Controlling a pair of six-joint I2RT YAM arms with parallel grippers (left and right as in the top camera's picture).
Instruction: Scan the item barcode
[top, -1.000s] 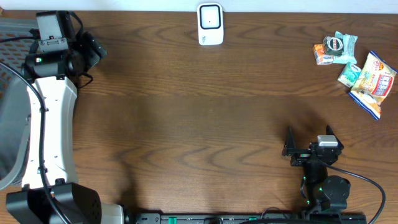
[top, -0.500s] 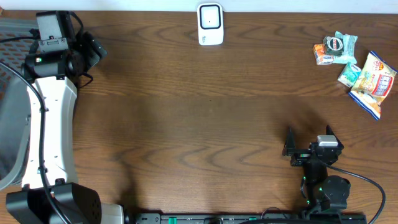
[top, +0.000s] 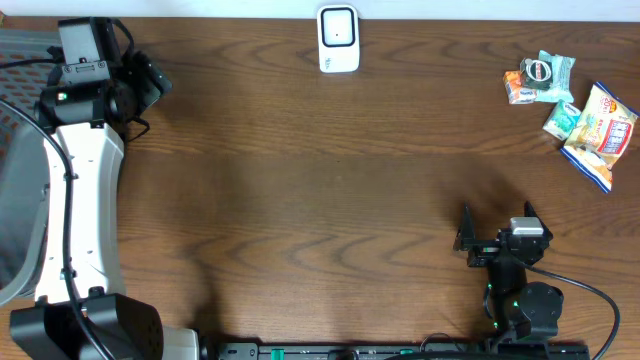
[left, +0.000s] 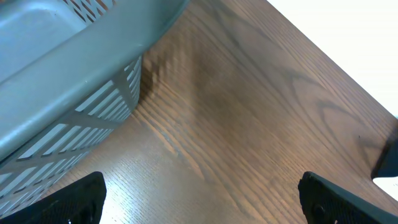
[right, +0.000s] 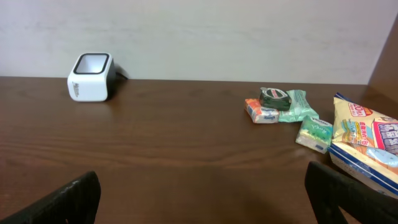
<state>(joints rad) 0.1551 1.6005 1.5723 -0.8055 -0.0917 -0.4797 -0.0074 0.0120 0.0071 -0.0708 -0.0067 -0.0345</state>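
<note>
The white barcode scanner (top: 338, 38) stands at the table's far edge, also at the left of the right wrist view (right: 91, 76). The items lie at the far right: a yellow snack bag (top: 600, 135) (right: 367, 140), a green packet (top: 562, 118) (right: 314, 132) and an orange packet with a dark round tin (top: 532, 78) (right: 274, 98). My right gripper (top: 497, 222) (right: 202, 193) is open near the front edge, well short of the items, with nothing between its fingers. Over bare wood at the far left corner, my left gripper (top: 148, 82) (left: 202, 202) is open and empty.
A grey slatted basket (top: 20, 150) (left: 74, 81) stands on the table's left side, close beside the left gripper. The left arm's white link (top: 80, 210) runs along the left edge. Bare wood separates the two grippers.
</note>
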